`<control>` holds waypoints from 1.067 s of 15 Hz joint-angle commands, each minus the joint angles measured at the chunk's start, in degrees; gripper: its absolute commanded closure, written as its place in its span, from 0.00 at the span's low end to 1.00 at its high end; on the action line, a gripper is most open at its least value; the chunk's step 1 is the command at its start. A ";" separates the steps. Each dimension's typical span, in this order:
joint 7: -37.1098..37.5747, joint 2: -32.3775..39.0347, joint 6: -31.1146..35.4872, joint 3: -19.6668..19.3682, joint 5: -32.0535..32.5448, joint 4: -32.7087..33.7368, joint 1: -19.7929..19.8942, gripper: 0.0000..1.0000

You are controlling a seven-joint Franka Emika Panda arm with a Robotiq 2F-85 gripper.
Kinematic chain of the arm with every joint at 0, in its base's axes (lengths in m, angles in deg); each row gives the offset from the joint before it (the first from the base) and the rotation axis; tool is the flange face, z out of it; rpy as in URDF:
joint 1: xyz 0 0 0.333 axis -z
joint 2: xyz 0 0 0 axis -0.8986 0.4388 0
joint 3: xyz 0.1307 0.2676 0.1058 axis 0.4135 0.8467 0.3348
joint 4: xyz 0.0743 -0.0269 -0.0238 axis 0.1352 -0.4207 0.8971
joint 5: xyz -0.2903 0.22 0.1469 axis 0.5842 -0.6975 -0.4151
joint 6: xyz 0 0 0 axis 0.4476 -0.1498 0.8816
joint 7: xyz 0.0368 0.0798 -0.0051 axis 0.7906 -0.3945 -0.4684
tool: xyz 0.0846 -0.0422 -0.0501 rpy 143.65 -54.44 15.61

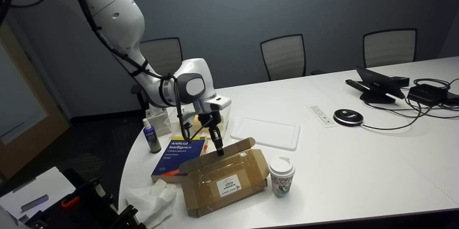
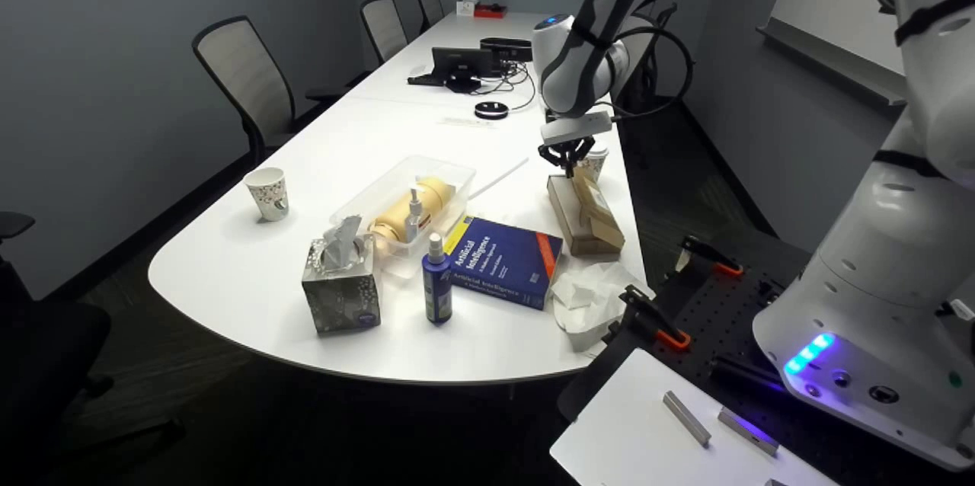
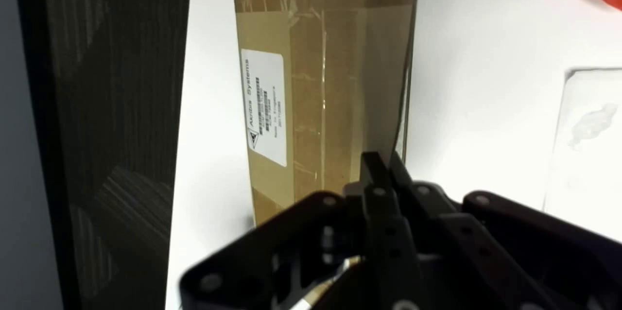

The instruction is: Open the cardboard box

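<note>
The tan-brown cardboard box (image 1: 247, 171) lies near the table edge, with a white label (image 1: 228, 185) on its top panel. Its far long flap (image 1: 238, 147) stands up. In an exterior view the box (image 2: 565, 200) shows its labelled lid (image 2: 596, 204) tilted up at an angle from the base. My gripper (image 1: 219, 150) is at the raised flap, also in an exterior view (image 2: 567, 168). In the wrist view the fingertips (image 3: 386, 157) are close together on either side of the thin flap (image 3: 386, 81), pinching it. The inside of the box is hidden.
A lidded paper cup (image 1: 282, 182) stands right beside the box. A dark blue book (image 1: 193, 150) and crumpled white paper (image 1: 150, 200) lie on its opposite side. A white board (image 1: 265, 134), a clear bin (image 2: 457, 170), a spray bottle (image 2: 437, 284) and a tissue box (image 2: 343, 299) are also on the table.
</note>
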 commanded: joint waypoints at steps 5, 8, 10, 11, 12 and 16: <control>-13.49 -11.61 13.75 0.46 -10.04 -15.84 5.10 0.99; -21.93 -14.23 15.02 2.19 -16.11 -18.90 9.02 0.99; -27.96 -15.50 15.15 4.74 -20.35 -19.95 12.85 0.99; -31.32 -16.15 15.18 6.66 -22.94 -20.34 15.23 0.99; -34.83 -16.82 15.03 8.90 -25.76 -20.64 17.65 0.99; -46.06 -18.59 14.17 16.09 -35.16 -20.77 26.25 0.99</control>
